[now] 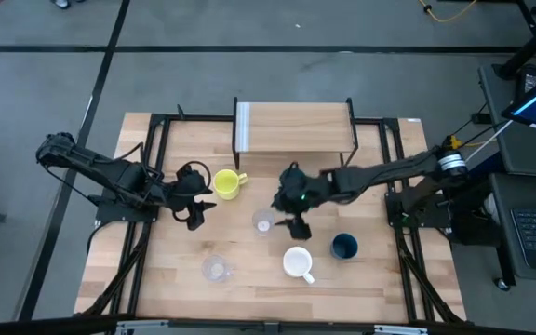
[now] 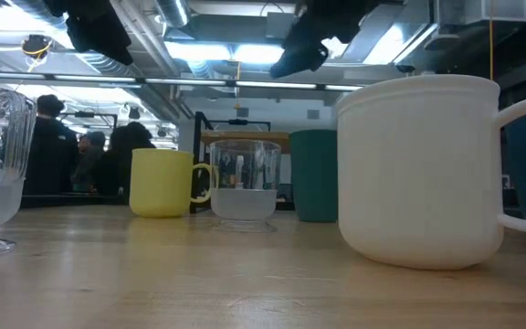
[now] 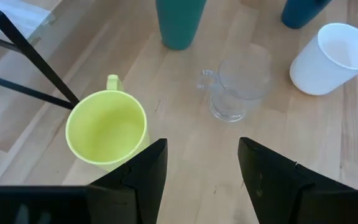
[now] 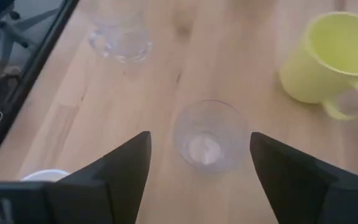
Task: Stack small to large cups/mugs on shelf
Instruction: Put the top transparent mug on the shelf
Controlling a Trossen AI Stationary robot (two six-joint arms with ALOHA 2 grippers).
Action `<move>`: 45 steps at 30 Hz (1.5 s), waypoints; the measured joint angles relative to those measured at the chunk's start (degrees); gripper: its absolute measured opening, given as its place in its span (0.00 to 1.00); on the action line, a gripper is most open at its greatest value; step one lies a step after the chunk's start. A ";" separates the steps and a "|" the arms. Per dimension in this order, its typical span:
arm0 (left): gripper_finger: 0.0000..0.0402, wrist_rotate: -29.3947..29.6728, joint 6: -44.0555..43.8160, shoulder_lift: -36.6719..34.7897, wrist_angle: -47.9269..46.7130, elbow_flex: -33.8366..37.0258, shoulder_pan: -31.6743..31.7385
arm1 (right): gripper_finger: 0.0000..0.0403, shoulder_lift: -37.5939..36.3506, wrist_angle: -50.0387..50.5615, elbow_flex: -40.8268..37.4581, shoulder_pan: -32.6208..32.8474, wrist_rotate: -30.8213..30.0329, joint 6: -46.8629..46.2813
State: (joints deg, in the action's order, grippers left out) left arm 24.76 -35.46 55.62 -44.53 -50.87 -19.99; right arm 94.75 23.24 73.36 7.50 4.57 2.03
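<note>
Clear glass (empty) stands under the open right gripper

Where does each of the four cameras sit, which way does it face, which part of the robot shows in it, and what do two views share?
High view: overhead, straight down; both arms, shelf, cups.
Low view: at tabletop height, level across; white mug nearest, arms overhead.
Left wrist view: on the left arm, looking down past the open left gripper at the yellow mug.
Right wrist view: on the right arm, past the open right gripper onto a clear glass.
Shared: the yellow mug appears in every view.
</note>
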 joint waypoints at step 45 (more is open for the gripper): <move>0.48 1.67 0.07 0.00 -0.01 0.04 0.02 | 0.59 28.52 25.64 25.35 3.81 -7.22 13.69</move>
State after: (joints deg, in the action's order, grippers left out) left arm 26.44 -35.40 55.61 -44.54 -50.83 -19.97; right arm 123.26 48.88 98.72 11.31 -2.65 15.73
